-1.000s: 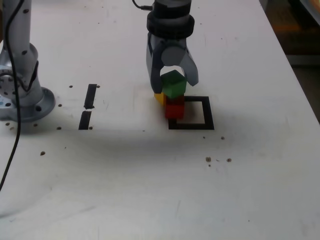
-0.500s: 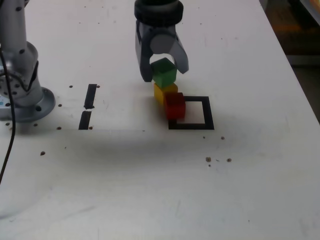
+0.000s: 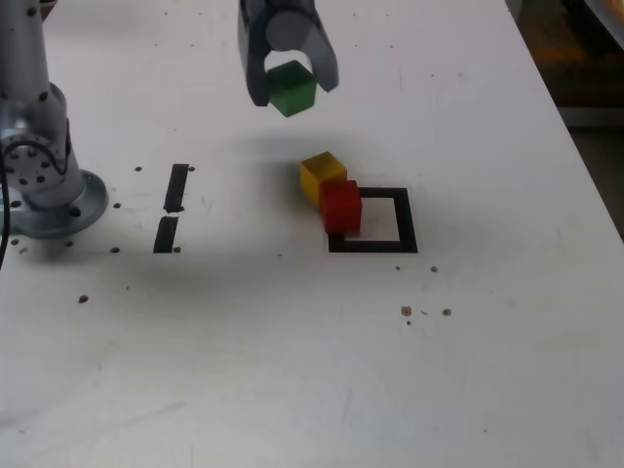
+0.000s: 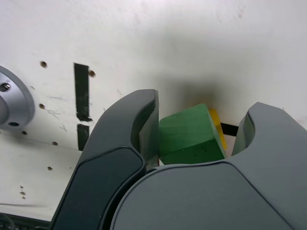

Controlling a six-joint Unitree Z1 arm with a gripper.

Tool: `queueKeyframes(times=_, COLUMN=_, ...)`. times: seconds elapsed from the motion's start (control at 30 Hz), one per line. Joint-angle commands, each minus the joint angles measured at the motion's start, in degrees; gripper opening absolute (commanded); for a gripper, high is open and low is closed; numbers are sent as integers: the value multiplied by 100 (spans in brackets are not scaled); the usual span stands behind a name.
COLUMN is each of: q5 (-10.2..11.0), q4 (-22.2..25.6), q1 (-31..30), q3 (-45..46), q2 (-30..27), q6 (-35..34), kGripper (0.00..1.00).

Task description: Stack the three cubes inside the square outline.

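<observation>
Overall, white speckled table [image 3: 292, 370].

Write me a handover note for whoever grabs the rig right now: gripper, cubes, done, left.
Gripper: shut on the green cube, held in the air above the table.
Yellow cube: on the table just outside the square outline, touching the red cube.
Red cube: sits on the outline's edge at the exterior view's left, not fully inside.
Done: nothing stacked.
Left: stack all three inside the outline.

Bright even light, soft shadows, sharp focus.
</observation>
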Motion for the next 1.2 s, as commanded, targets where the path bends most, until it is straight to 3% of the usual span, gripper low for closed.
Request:
queueKeyframes(times=0.0, q5=-65, q4=40, q1=204, q3=46, q2=-20, q6=228, kGripper=17)
queueKeyframes(times=0.27, q5=-343, q4=-112, q1=1087, q3=268, q2=293, q6=1380, kGripper=17)
queueKeyframes(times=0.57, q5=-521, q4=-664, q1=1721, q3=385, q2=761, q6=2332, kGripper=17)
queueKeyframes(times=0.93, q5=-752, q4=-1426, q1=1762, q3=764, q2=920, q6=2552, kGripper=19)
queueKeyframes(times=1.17, q5=-860, q4=-1646, q1=1790, q3=1012, q2=932, q6=2559, kGripper=26)
